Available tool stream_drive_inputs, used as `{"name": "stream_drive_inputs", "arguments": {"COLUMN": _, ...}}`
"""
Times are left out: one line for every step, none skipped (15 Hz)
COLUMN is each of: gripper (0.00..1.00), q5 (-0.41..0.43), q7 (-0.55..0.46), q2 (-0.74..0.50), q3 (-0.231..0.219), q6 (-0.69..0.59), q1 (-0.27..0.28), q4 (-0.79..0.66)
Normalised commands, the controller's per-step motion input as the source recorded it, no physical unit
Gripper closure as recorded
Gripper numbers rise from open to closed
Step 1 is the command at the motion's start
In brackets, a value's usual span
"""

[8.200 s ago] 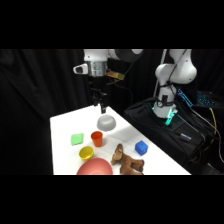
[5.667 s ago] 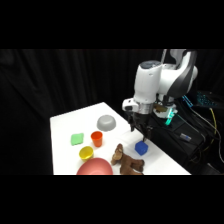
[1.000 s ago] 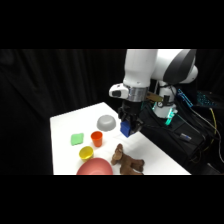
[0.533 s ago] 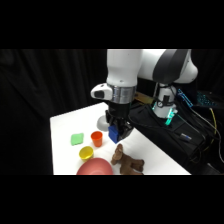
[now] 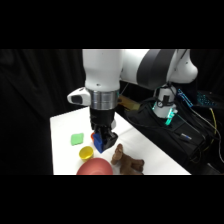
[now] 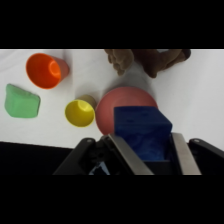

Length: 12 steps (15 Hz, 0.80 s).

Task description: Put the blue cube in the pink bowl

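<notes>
I have the gripper point(image 6: 145, 155) pinching the blue cube point(image 6: 141, 131), one finger on each side face, cube lifted clear of the table point(image 5: 62, 130) so it can travel over the clutter. In the wrist view the pink bowl point(image 6: 112, 107) sits right behind the cube, partly covered by it, so I judge I'm getting near the bowl but not yet over it (side view: cube hangs high by the orange cup, with the bowl lower in the frame). The yellow cup point(image 6: 80, 112) is just beside the bowl, with the orange cup point(image 6: 46, 70) and green block point(image 6: 21, 101) farther off; a brown plush toy point(image 6: 145, 59) lies beyond the bowl. I'd centre a bit more before releasing, since the yellow cup is close. No brands, labels or readable writing on anything I can see.
</notes>
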Motion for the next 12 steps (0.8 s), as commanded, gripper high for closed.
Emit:
{"name": "stream_drive_inputs", "arguments": {"gripper": 0.75, "q5": 0.047, "q7": -0.17, "q2": 0.4, "q3": -0.042, "q6": -0.06, "q1": -0.039, "q4": 0.53}}
{"name": "stream_drive_inputs", "arguments": {"gripper": 0.75, "q5": 0.066, "q7": -0.2, "q2": 0.39, "q3": -0.034, "q6": -0.04, "q1": -0.045, "q4": 0.52}}
{"name": "stream_drive_inputs", "arguments": {"gripper": 0.75, "q5": 0.074, "q7": -0.21, "q2": 0.4, "q3": -0.031, "q6": -0.04, "q1": -0.042, "q4": 0.52}}
{"name": "stream_drive_inputs", "arguments": {"gripper": 0.75, "q5": 0.085, "q7": -0.22, "q2": 0.4, "q3": -0.023, "q6": -0.04, "q1": -0.037, "q4": 0.5}}
{"name": "stream_drive_inputs", "arguments": {"gripper": 0.75, "q5": 0.101, "q7": -0.23, "q2": 0.4, "q3": -0.014, "q6": -0.04, "q1": -0.032, "q4": 0.5}}
{"name": "stream_drive_inputs", "arguments": {"gripper": 0.75, "q5": 0.12, "q7": -0.24, "q2": 0.41, "q3": -0.006, "q6": -0.06, "q1": -0.028, "q4": 0.5}}
{"name": "stream_drive_inputs", "arguments": {"gripper": 0.75, "q5": 0.128, "q7": -0.23, "q2": 0.41, "q3": -0.006, "q6": -0.06, "q1": -0.02, "q4": 0.5}}
{"name": "stream_drive_inputs", "arguments": {"gripper": 0.75, "q5": 0.151, "q7": -0.24, "q2": 0.4, "q3": 0.003, "q6": -0.07, "q1": -0.021, "q4": 0.48}}
{"name": "stream_drive_inputs", "arguments": {"gripper": 0.75, "q5": 0.178, "q7": -0.25, "q2": 0.39, "q3": 0.019, "q6": -0.06, "q1": -0.027, "q4": 0.46}}
{"name": "stream_drive_inputs", "arguments": {"gripper": 0.75, "q5": 0.177, "q7": -0.25, "q2": 0.39, "q3": 0.023, "q6": -0.08, "q1": -0.019, "q4": 0.44}}
{"name": "stream_drive_inputs", "arguments": {"gripper": 0.75, "q5": 0.164, "q7": -0.22, "q2": 0.38, "q3": 0.014, "q6": -0.08, "q1": -0.007, "q4": 0.43}}
{"name": "stream_drive_inputs", "arguments": {"gripper": 0.75, "q5": 0.169, "q7": -0.21, "q2": 0.37, "q3": 0.013, "q6": -0.08, "q1": -0.007, "q4": 0.42}}
